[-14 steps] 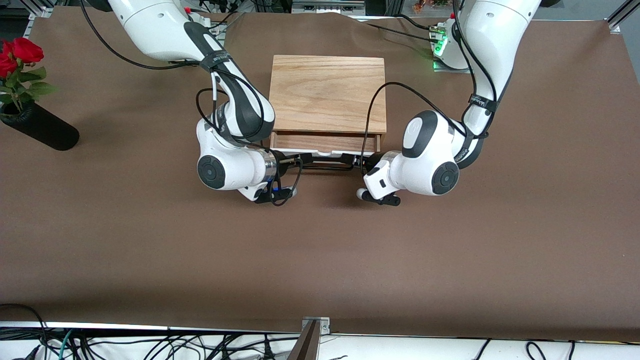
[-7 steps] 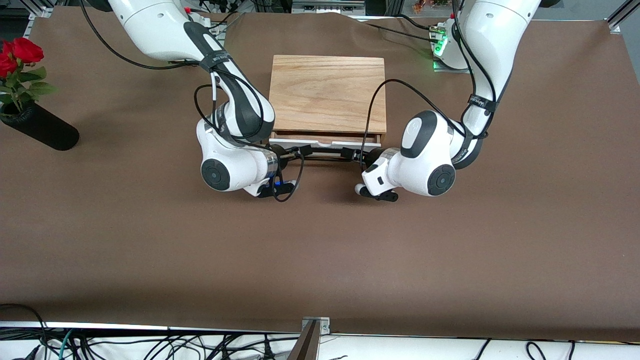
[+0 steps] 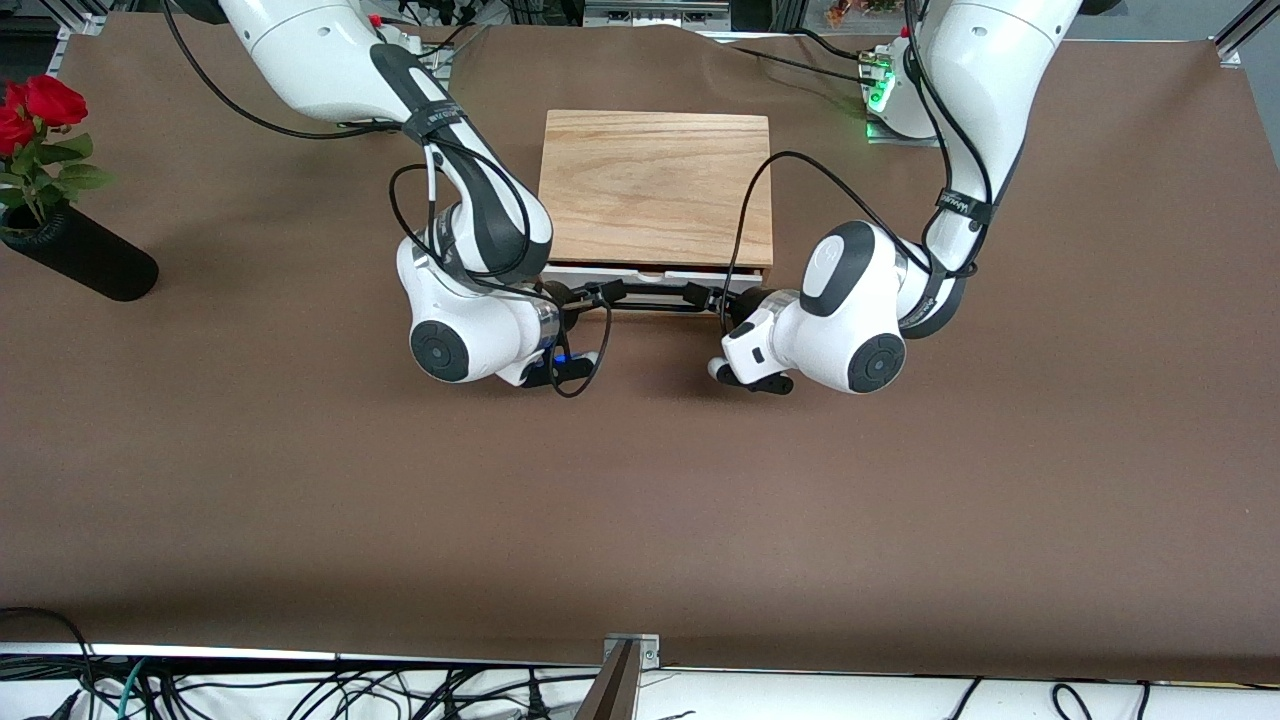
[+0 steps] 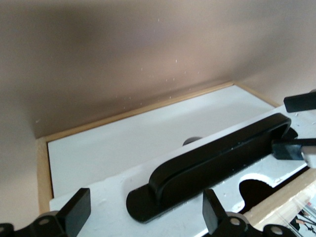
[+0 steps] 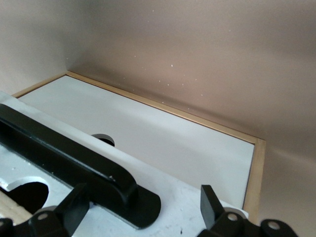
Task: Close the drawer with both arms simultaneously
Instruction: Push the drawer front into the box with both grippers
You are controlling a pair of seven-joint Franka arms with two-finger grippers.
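The light oak box [image 3: 655, 185] stands mid-table. The drawer [image 3: 655, 277] is pushed almost fully in; only its white front panel and black bar handle [image 3: 650, 300] show. My right gripper [image 3: 603, 294] is open at the handle's end toward the right arm, its fingers against the panel. My left gripper [image 3: 702, 297] is open at the handle's other end. In the left wrist view the open gripper [image 4: 145, 217] straddles the handle's foot [image 4: 217, 168] on the white panel [image 4: 113, 148]. In the right wrist view the open gripper [image 5: 143, 205] straddles the other foot of the handle [image 5: 64, 158].
A black vase with red roses [image 3: 80, 262] lies at the right arm's end of the table. A box with green lights [image 3: 880, 97] sits by the left arm's base. Black cables loop around both wrists. Brown table cover [image 3: 640, 500] stretches nearer the camera.
Both grippers have moved toward the box, pushing the drawer in. The wooden tray that showed a second ago is now hidden inside the box.
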